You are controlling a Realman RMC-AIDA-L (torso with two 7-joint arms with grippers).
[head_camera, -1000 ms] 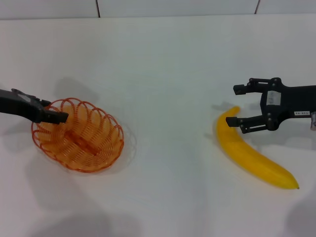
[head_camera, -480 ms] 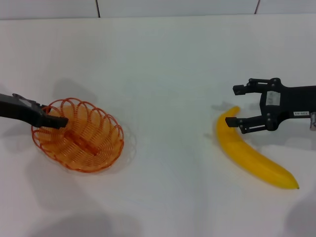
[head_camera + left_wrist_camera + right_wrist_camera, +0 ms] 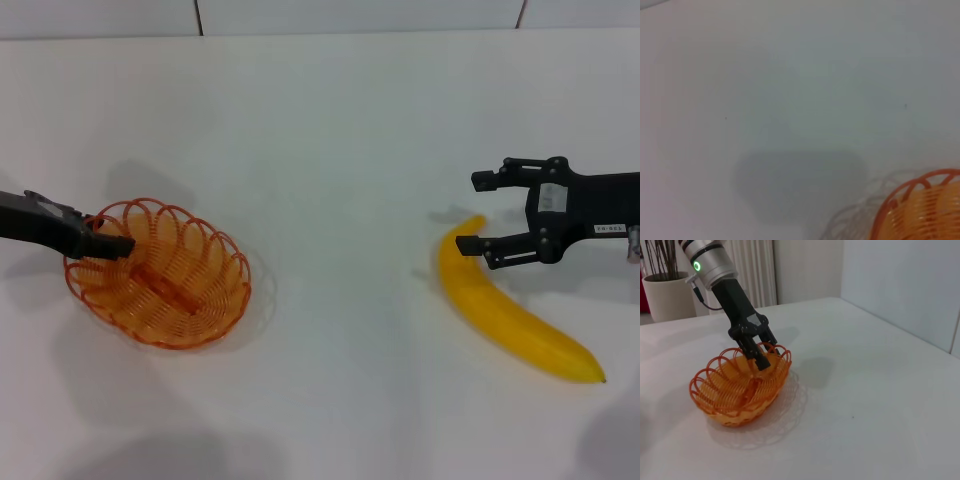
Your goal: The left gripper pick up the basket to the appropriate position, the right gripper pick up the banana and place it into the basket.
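You have the left gripper (image 3: 112, 241) open at the basket's (image 3: 170, 290) rim near the tabletop's (image 3: 330, 150) left edge. The right gripper (image 3: 478, 213) gapes wide over the banana's (image 3: 510, 312) far tip, near the right edge.

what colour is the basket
Orange looped wire; the basket shows best in the right wrist view.

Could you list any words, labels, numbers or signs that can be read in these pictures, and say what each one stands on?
No text can be read here.
White label on the right gripper: blank as far as can be seen.
Small white strip farther back on the right arm: dark marks, too small to read.
Basket, banana, left gripper: no lettering visible.
Green ring light on the left arm's silver wrist: a lit sign, no text.
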